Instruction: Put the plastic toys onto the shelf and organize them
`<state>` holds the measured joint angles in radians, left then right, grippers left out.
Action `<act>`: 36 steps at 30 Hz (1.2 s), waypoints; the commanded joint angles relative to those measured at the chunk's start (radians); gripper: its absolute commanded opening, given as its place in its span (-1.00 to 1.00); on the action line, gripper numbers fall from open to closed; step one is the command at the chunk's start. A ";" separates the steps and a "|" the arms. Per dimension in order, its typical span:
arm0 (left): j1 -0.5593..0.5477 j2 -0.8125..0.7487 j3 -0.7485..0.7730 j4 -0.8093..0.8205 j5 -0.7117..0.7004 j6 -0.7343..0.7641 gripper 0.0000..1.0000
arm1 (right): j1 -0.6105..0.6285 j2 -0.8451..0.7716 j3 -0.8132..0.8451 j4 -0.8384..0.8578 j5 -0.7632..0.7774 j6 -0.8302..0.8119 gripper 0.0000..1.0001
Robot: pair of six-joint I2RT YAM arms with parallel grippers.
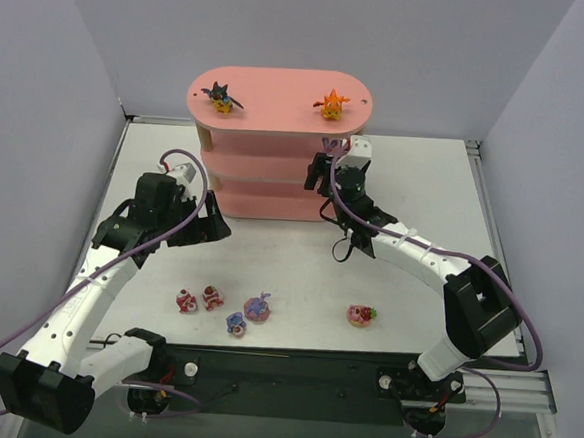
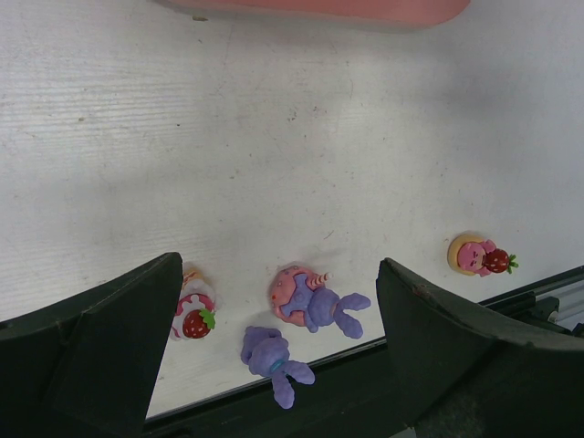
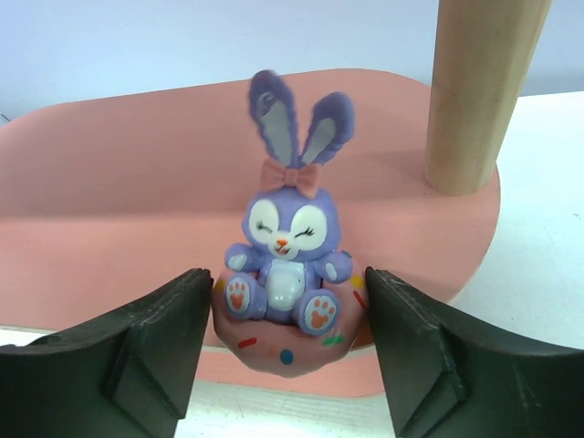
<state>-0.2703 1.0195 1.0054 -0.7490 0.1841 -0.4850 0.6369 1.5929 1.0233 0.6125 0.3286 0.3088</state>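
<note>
The pink shelf (image 1: pixel 278 128) stands at the back with the black bat toy (image 1: pixel 220 97) and the orange toy (image 1: pixel 331 103) on its top board. My right gripper (image 1: pixel 325 171) is at the shelf's right end. In the right wrist view it (image 3: pixel 287 351) is open around the pink base of an upright purple bunny (image 3: pixel 287 246), at the front edge of a pink board (image 3: pixel 109 182). My left gripper (image 1: pixel 212 218) is open and empty above the table. Below it lie two bunnies (image 2: pixel 315 299) (image 2: pixel 272 358) and a red-and-white toy (image 2: pixel 193 315).
A wooden post (image 3: pixel 474 91) stands just right of the upright bunny. On the table near the front edge lie two red-and-white toys (image 1: pixel 185 300) (image 1: pixel 212 298), two bunnies (image 1: pixel 258 307) (image 1: pixel 236 322) and a third red-and-white toy (image 1: pixel 361 315).
</note>
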 commanded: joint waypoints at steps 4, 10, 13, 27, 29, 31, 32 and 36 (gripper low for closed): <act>0.006 -0.021 0.001 0.040 0.011 0.011 0.94 | 0.012 -0.028 -0.011 -0.065 0.026 -0.023 0.58; 0.008 -0.021 0.001 0.040 0.011 0.011 0.95 | 0.017 -0.030 -0.006 -0.069 0.035 -0.033 0.62; 0.006 -0.022 0.002 0.042 0.012 0.011 0.95 | 0.017 -0.037 0.009 -0.086 0.041 -0.034 0.63; 0.006 -0.021 0.001 0.051 0.012 0.013 0.95 | 0.017 -0.122 0.141 -0.381 0.000 0.026 0.71; 0.008 -0.019 -0.001 0.053 0.012 0.013 0.95 | 0.012 -0.139 0.143 -0.408 -0.032 0.039 0.71; 0.006 -0.019 -0.005 0.053 0.012 0.013 0.95 | 0.014 -0.139 0.168 -0.440 -0.046 0.052 0.71; 0.008 -0.019 -0.007 0.054 0.012 0.013 0.95 | 0.012 -0.136 0.179 -0.480 -0.046 0.055 0.71; 0.006 -0.016 -0.008 0.059 0.018 0.013 0.94 | 0.012 -0.116 0.181 -0.505 -0.045 0.061 0.68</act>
<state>-0.2684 1.0145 1.0039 -0.7429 0.1871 -0.4850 0.6491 1.4956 1.1694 0.1684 0.2951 0.3466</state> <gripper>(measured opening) 0.974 0.847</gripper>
